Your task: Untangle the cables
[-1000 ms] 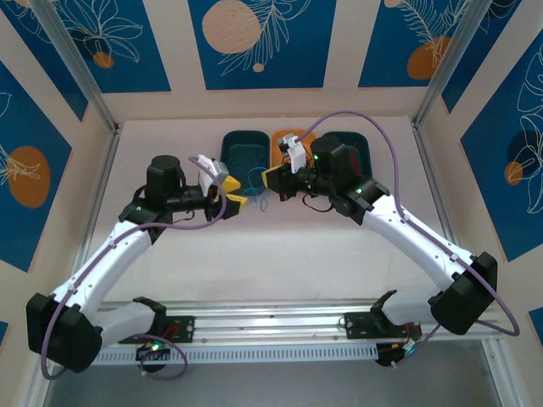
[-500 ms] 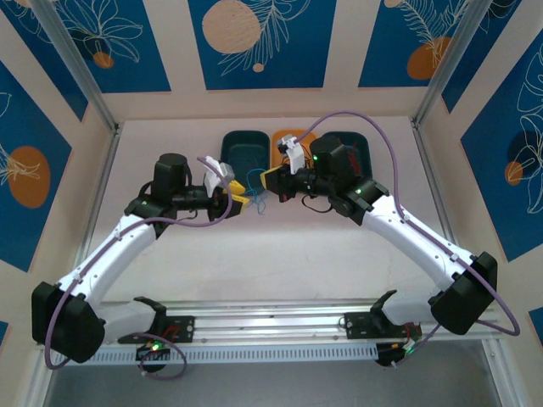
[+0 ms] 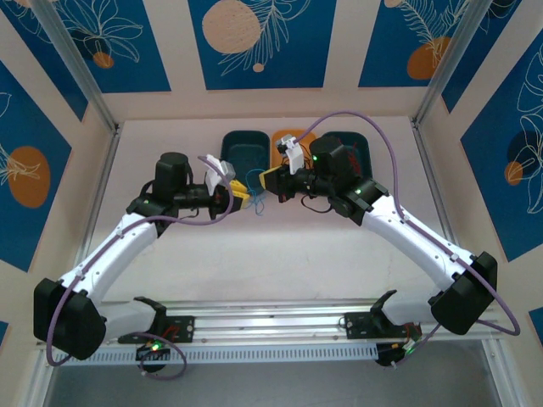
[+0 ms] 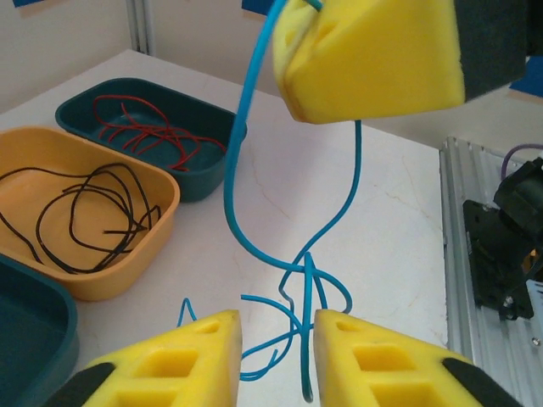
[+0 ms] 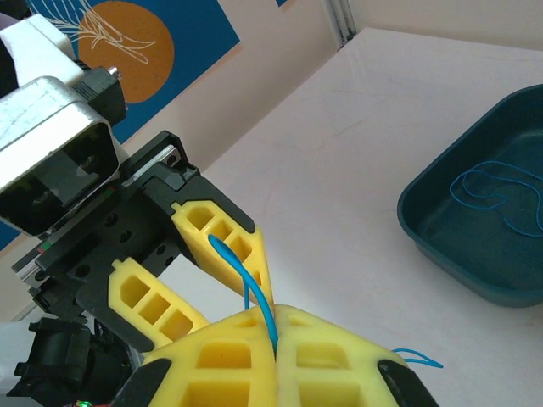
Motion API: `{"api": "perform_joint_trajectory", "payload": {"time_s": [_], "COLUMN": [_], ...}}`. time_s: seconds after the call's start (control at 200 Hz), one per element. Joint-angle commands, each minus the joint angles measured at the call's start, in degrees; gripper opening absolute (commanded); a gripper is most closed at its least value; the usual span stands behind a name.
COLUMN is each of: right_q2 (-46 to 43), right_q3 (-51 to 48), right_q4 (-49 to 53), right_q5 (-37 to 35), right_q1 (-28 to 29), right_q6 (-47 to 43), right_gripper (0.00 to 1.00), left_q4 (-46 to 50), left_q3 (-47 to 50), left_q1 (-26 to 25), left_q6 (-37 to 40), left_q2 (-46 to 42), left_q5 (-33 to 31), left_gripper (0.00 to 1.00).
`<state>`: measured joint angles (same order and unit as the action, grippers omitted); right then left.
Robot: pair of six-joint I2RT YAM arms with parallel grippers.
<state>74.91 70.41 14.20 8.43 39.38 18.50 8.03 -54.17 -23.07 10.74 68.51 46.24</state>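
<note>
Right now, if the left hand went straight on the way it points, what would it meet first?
The blue cable: its tangled strands lie just ahead of the left hand. The right hand holding it seems further on, though depth is unclear.

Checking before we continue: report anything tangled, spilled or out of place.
The blue cable: pinched in the right hand, it hangs into a snarl above the table, between the parted fingers of the left hand, outside any bin. The red cable lies in a teal bin, the black cable in an orange bin.
</note>
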Motion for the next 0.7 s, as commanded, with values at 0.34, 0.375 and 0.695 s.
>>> {"api": "perform_joint_trajectory", "payload": {"time_s": [0.34,0.375,0.695], "right_q2": [-1.4,-1.4,-1.4], "right_q3": [0.7,0.7,0.8], "right_q4": [-1.6,-1.7,-2.0], "right_q5": [0.1,0.2,0.5], "right_q1": [0.4,0.4,0.4], "right_q6": [0.5,0.6,0.9], "right_gripper": [0.0,0.0,0.0], "left_q4": [-4.6,-4.4,-3.5], "left_q3": [0.9,0.7,0.3], "left_q1": [-0.6,-0.6,-0.7], "left_q6": [-2.1,-2.1,-2.1], "left_q2": [0.6,0.8,2.3], "left_q5": [1.2,1.2,1.5], "left_gripper": [0.12,0.14,0.24]}}
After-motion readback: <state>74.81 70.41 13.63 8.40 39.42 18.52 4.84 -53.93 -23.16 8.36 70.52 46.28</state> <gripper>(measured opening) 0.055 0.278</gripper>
